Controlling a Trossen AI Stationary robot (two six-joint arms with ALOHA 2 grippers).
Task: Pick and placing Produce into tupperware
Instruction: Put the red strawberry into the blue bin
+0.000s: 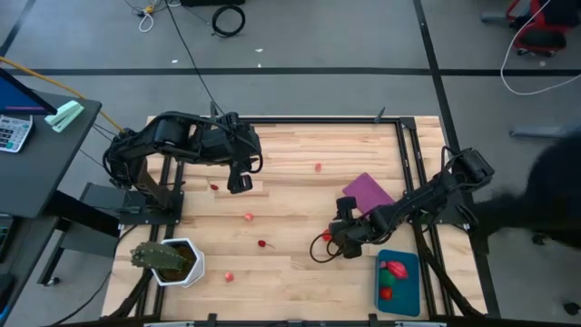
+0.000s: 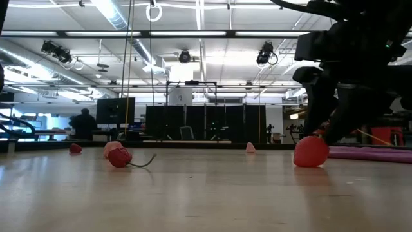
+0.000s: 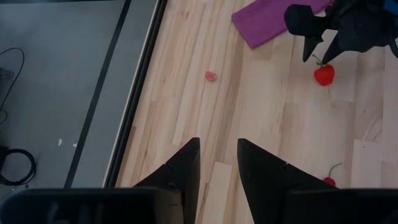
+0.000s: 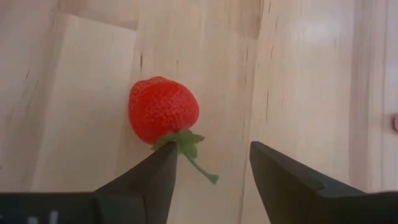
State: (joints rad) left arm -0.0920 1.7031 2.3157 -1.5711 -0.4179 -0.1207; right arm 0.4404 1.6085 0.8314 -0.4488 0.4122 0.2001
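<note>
Right end effector [image 4: 208,171] (parted) over strawberry [image 4: 163,109]

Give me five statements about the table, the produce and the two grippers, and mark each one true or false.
1. The tupperware is empty. False: it already holds red and green produce pieces.
2. The right gripper is open, with a strawberry lying on the wood just ahead of its fingers. True.
3. The left gripper holds a strawberry. False: nothing sits between its fingers; only bare wood shows there.
4. The purple sheet lies inside the tupperware. False: it lies on the table, apart from the container.
5. A potted plant stands near the table's front-left corner. True.
</note>
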